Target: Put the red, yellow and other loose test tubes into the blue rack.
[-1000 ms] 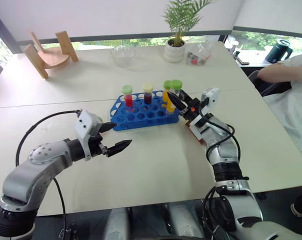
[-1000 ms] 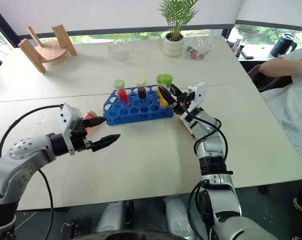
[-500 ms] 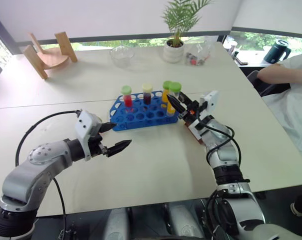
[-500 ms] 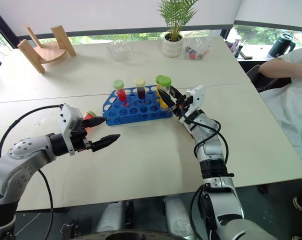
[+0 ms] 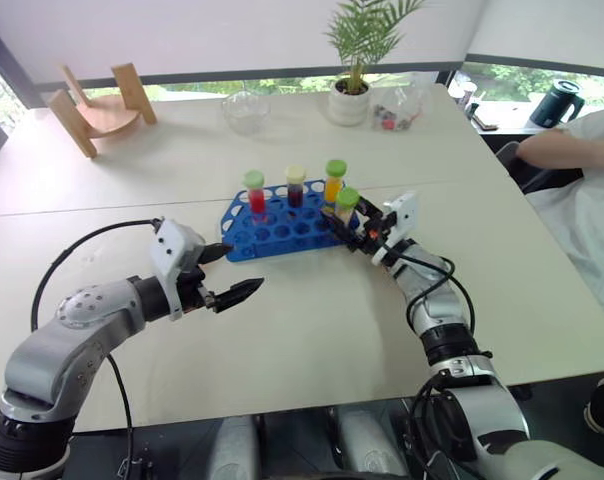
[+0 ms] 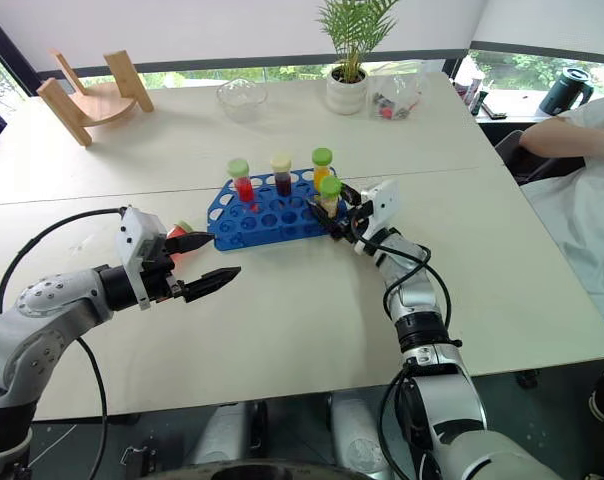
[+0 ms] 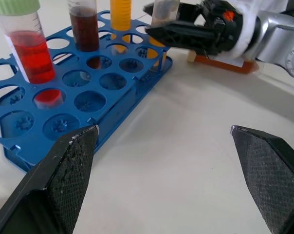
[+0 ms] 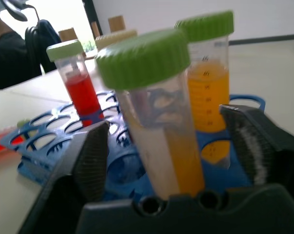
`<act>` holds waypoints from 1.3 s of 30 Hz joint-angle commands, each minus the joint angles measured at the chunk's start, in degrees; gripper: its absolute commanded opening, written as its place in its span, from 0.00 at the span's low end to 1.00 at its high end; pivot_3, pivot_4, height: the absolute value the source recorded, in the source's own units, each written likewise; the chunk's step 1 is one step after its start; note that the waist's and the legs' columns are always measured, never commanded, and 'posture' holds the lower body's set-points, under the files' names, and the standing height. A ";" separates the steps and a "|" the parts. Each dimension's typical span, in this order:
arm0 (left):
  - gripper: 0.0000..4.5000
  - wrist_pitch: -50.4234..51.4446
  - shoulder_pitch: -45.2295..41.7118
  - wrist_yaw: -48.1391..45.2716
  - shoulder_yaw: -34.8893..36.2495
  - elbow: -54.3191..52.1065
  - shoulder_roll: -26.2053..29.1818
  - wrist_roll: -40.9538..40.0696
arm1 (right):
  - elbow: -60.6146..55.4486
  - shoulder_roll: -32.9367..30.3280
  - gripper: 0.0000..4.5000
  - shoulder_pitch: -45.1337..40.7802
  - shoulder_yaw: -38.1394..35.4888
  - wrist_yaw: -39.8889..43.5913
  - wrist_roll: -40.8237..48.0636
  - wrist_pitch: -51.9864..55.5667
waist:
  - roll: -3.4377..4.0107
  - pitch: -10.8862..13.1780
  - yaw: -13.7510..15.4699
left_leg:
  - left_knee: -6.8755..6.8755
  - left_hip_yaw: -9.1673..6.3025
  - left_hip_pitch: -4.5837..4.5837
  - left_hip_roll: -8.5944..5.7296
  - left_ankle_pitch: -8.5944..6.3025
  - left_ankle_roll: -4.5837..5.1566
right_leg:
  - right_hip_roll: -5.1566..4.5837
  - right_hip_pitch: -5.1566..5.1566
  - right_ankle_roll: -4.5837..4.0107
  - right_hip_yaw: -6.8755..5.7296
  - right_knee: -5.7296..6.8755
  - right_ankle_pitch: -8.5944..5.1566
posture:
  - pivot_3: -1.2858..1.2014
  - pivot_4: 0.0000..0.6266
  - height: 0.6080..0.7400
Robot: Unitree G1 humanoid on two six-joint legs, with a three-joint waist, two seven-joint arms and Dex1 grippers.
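Note:
The blue rack (image 5: 282, 228) stands mid-table. Upright in its back row are a red tube with a green cap (image 5: 255, 193), a dark brown tube with a cream cap (image 5: 296, 185) and an orange tube with a green cap (image 5: 334, 180). A yellow tube with a green cap (image 5: 346, 203) sits tilted in a hole at the rack's right end. My right gripper (image 5: 342, 222) is open, one finger on each side of that tube (image 8: 156, 122) with gaps showing. Another red tube (image 6: 177, 232) lies on the table by the rack's left end. My left gripper (image 5: 227, 275) hangs open and empty nearby.
A wooden stand (image 5: 97, 105), a glass bowl (image 5: 247, 108), a potted plant (image 5: 350, 95) and a clear bag (image 5: 397, 108) line the far side of the table. A person's arm (image 5: 567, 148) rests at the right edge, near a dark kettle (image 5: 558, 100).
My right gripper sank with the yellow tube, setting it into a hole at the rack's right end, and its fingers spread off the tube. The left arm stayed still.

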 commanded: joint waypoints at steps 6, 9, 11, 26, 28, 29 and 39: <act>1.00 -1.27 -0.15 0.42 -1.27 -1.28 -1.84 0.41 | -30.74 -26.70 0.99 -0.01 -1.19 5.43 2.83 42.08 | 0.08 0.06 0.50 | 0.11 0.08 -0.07 -0.08 0.00 0.00 | -0.07 -0.08 0.01 0.07 -0.01 0.00 | 0.52 0.24 1.00; 1.00 -2.06 -0.60 0.10 -2.63 -0.32 -2.81 1.38 | -30.99 -34.92 0.99 -7.25 1.68 10.04 6.46 60.50 | 0.08 0.07 0.00 | 0.09 0.06 -0.01 -0.03 0.00 0.00 | 0.02 -0.07 -0.02 0.08 -0.01 -0.01 | 0.52 0.24 1.00; 1.00 -2.52 -1.10 0.01 -3.33 0.37 -3.41 1.97 | -29.83 -37.57 0.99 -11.57 4.91 13.32 8.53 68.56 | 0.07 0.07 -0.26 | 0.04 0.03 0.02 -0.02 0.01 0.01 | 0.06 -0.07 -0.05 0.08 -0.01 -0.03 | 0.52 0.24 1.00; 1.00 -5.69 1.49 1.70 -4.52 0.10 -6.72 4.77 | -8.28 -28.82 0.94 -27.15 31.40 12.69 -1.33 76.52 | -0.16 -0.02 -0.12 | 0.06 0.11 -0.21 -0.01 -0.01 0.04 | 0.00 -0.28 -0.03 0.07 -0.10 -0.02 | 0.52 0.24 1.00; 1.00 -5.67 2.09 2.18 -4.15 -0.37 -6.74 4.71 | -7.85 -28.09 0.79 -27.28 32.72 13.68 -2.12 75.42 | -0.22 -0.06 -0.21 | 0.07 0.11 -0.15 -0.01 -0.01 0.04 | 0.00 -0.22 -0.04 0.07 -0.10 -0.02 | 0.52 0.24 1.00; 1.00 -5.63 2.26 2.33 -4.03 -0.55 -6.71 4.66 | -8.14 -27.98 0.69 -27.29 33.11 14.19 -2.42 75.05 | -0.23 -0.06 -0.22 | 0.09 0.11 -0.13 -0.01 -0.01 0.04 | 0.00 -0.18 -0.04 0.07 -0.10 -0.02 | 0.52 0.24 1.00; 1.00 -5.30 2.75 2.17 -2.02 -0.68 -5.28 4.16 | -28.49 -33.50 0.19 -24.04 24.29 18.70 4.14 80.68 | -0.17 -0.02 0.00 | -0.03 0.03 -0.23 0.00 -0.02 0.05 | 0.03 -0.34 -0.05 0.02 -0.07 -0.03 | 0.52 0.24 1.00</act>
